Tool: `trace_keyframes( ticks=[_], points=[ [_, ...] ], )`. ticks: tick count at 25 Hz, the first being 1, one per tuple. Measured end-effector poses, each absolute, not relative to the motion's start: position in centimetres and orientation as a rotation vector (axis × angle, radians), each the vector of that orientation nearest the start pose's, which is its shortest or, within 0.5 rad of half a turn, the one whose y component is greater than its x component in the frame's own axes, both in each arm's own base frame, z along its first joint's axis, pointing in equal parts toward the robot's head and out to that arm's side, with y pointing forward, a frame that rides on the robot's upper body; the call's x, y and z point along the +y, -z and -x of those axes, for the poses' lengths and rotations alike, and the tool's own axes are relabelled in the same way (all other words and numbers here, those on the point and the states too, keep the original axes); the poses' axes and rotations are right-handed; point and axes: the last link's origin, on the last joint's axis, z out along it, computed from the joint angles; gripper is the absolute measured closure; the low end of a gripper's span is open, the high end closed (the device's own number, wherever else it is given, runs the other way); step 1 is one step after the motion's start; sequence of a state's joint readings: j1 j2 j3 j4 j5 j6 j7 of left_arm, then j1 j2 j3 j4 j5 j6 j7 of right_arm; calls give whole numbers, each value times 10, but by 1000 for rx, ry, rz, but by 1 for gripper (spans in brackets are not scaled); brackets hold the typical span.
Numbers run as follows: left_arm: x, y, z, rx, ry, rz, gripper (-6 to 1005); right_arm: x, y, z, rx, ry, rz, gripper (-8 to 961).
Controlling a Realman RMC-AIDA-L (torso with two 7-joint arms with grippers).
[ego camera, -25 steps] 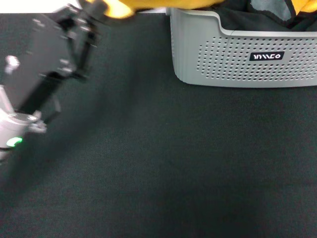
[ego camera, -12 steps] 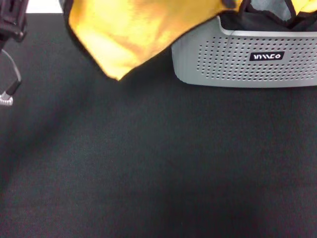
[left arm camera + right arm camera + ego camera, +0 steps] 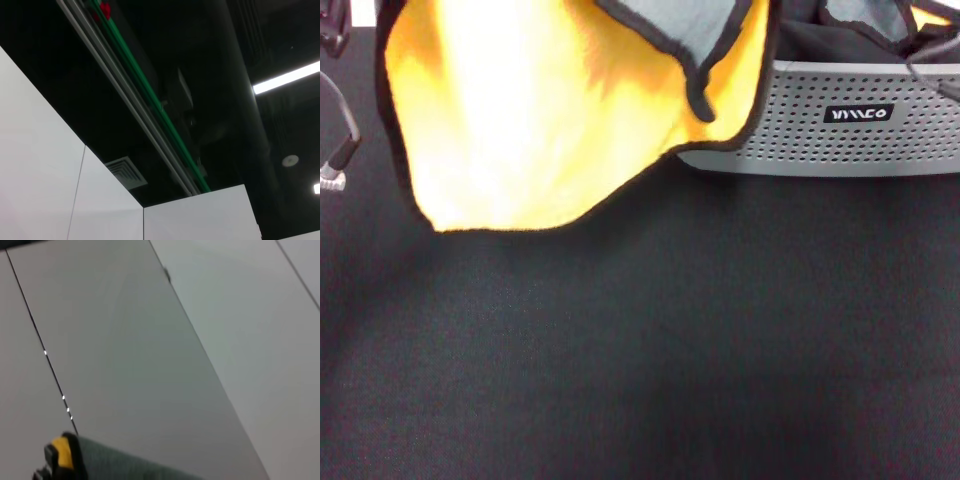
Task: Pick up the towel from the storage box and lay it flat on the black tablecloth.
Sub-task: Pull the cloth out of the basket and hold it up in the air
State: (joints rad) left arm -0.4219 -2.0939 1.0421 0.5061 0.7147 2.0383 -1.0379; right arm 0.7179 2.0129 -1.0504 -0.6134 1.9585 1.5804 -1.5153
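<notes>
The towel hangs in the air at the upper left of the head view, its yellow-orange face spread wide. Its black-trimmed lower edge is above the black tablecloth, and its top runs off the picture. The towel's right side covers the left end of the storage box. Only a dark sliver of my left arm shows beside the towel's left edge. A small yellow piece of towel shows close up in the right wrist view. The right gripper is out of view.
The towel's own grey side with black trim folds over in front at the towel's top, and more grey cloth lies in the box. A cable dangles from the left arm. The left wrist view shows only the ceiling and white wall panels.
The towel has come out of the box, unfolding down and to the left until it fills the upper left. My left arm has risen almost out of the head view.
</notes>
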Motion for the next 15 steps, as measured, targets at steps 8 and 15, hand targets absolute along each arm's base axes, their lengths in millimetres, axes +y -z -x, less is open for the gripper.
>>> trace_keyframes(
  ticks=[8, 15],
  points=[
    [281, -80, 195, 71, 1985, 1870, 974, 372, -20, -125, 626, -1458, 2743, 634],
    [282, -83, 195, 50, 2016, 1854, 975, 364, -7, -130, 690, -1410, 2812, 522]
  ],
)
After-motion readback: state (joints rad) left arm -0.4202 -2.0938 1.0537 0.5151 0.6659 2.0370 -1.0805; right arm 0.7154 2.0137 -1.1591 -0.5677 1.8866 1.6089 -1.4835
